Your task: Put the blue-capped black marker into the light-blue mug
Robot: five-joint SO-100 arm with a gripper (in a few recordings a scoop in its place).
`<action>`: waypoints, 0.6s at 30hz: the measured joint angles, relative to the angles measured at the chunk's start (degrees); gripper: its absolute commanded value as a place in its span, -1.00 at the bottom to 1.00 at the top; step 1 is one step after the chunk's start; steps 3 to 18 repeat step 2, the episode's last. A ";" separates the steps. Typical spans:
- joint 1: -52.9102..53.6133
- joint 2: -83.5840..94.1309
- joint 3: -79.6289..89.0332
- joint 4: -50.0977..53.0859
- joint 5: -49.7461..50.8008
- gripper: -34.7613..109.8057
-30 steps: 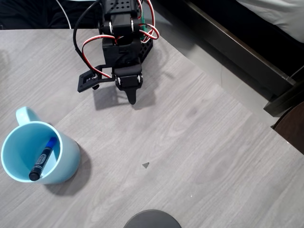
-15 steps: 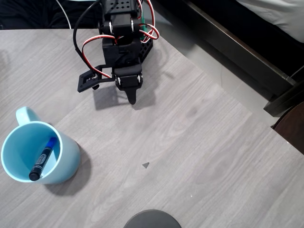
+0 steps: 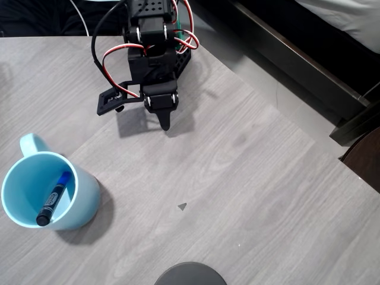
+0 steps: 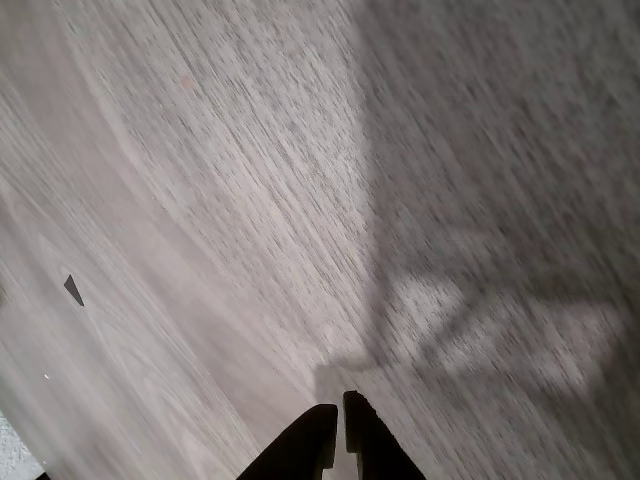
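Note:
The light-blue mug (image 3: 71,205) stands at the left front of the table in the overhead view, handle pointing to the back. Inside it lies the blue-capped black marker (image 3: 53,199), leaning on the mug's wall with the black end up. My black gripper (image 3: 165,122) hangs folded near the arm's base at the back, well away from the mug. In the wrist view its two fingers (image 4: 338,432) are pressed together over bare wood, with nothing between them.
A dark round object (image 3: 190,274) sits at the table's front edge. A small dark speck (image 3: 181,206) marks the middle of the grey wooden table (image 3: 249,196). The table's right edge runs diagonally, with a dark bed frame (image 3: 297,65) beyond it.

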 measured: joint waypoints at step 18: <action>0.00 0.00 0.00 0.00 0.00 -0.52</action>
